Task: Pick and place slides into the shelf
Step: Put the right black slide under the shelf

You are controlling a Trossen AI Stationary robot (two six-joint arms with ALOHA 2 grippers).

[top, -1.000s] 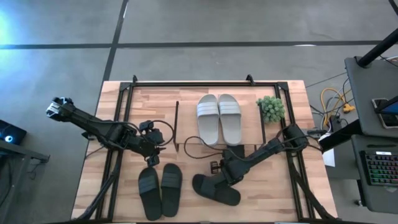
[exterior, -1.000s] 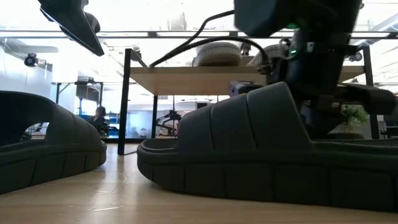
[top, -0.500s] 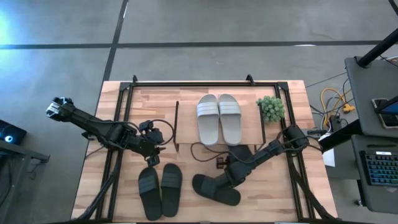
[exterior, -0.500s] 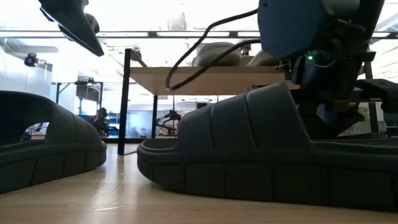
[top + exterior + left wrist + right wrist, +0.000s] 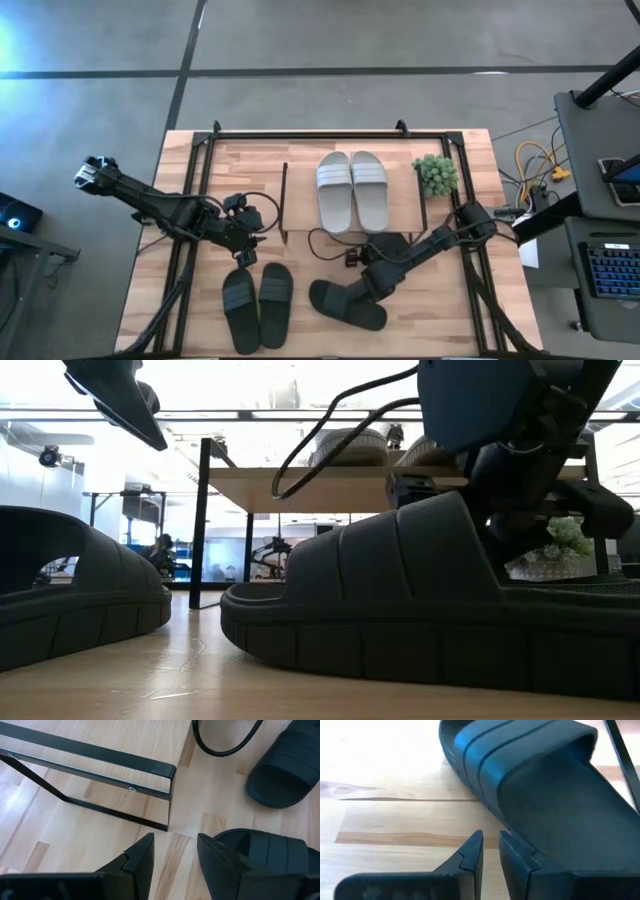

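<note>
The light grey-white pair (image 5: pixel 352 190) lies on the shelf's top board (image 5: pixel 300 195). A black pair (image 5: pixel 257 300) rests sole-down on the table near the left arm. A single black slide (image 5: pixel 345 305) lies near the table's near edge and fills the low view (image 5: pixel 420 600). Another black slide (image 5: pixel 392 243) is at the shelf's near edge, partly under the right arm. My right gripper (image 5: pixel 368 285) is low beside the single slide (image 5: pixel 545 785), its fingers a narrow gap apart (image 5: pixel 490 837). My left gripper (image 5: pixel 175 842) hovers open by the shelf's left frame (image 5: pixel 100 750). Whether a finger of my right gripper touches either of these black slides I cannot tell.
A small potted plant (image 5: pixel 436 173) stands right of the shelf. Cables loop over the table by the shelf's near edge (image 5: pixel 320 240). Black rails (image 5: pixel 190 200) run along the table's sides. Bare wood lies between the black pair and the single slide.
My right gripper has shifted a little toward the shelf, behind the single black slide. The black slide partly under the right arm has moved too; no other slide has moved.
</note>
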